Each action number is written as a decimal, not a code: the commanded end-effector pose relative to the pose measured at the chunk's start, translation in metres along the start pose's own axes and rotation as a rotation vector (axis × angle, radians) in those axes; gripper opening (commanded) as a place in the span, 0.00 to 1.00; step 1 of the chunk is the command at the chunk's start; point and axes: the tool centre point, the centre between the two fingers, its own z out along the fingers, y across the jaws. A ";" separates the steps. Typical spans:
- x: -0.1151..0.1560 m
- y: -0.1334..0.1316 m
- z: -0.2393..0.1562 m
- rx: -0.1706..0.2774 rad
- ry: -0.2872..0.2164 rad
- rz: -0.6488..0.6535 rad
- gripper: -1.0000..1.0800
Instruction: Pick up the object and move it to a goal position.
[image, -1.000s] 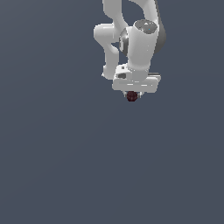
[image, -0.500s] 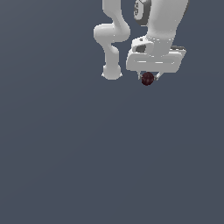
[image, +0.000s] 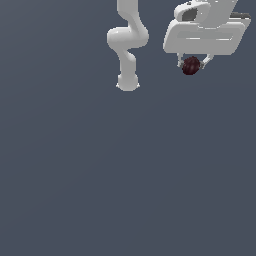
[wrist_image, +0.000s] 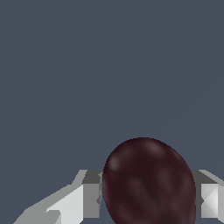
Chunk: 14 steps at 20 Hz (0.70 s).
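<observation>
The object is a small dark maroon ball (image: 191, 65) with a faintly ribbed surface. It sits between the two short fingers of my white gripper (image: 192, 65), which is shut on it. The gripper hangs high at the exterior view's upper right, well above the floor. In the wrist view the ball (wrist_image: 148, 183) fills the space between the two grey-white fingers (wrist_image: 83, 201), held off the ground. No goal marker shows in either view.
The arm's white base (image: 128, 82) stands at the upper middle of the exterior view, to the exterior view's left of the gripper. The flat dark grey-blue floor (image: 125, 180) spreads below.
The gripper has carried the ball upward and toward the exterior view's right, and looks larger, nearer the camera. The ball stays gripped throughout.
</observation>
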 end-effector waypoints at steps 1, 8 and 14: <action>-0.001 -0.009 -0.017 0.000 -0.001 0.001 0.00; -0.002 -0.025 -0.044 0.001 -0.001 0.001 0.00; -0.002 -0.030 -0.053 0.001 -0.001 0.001 0.00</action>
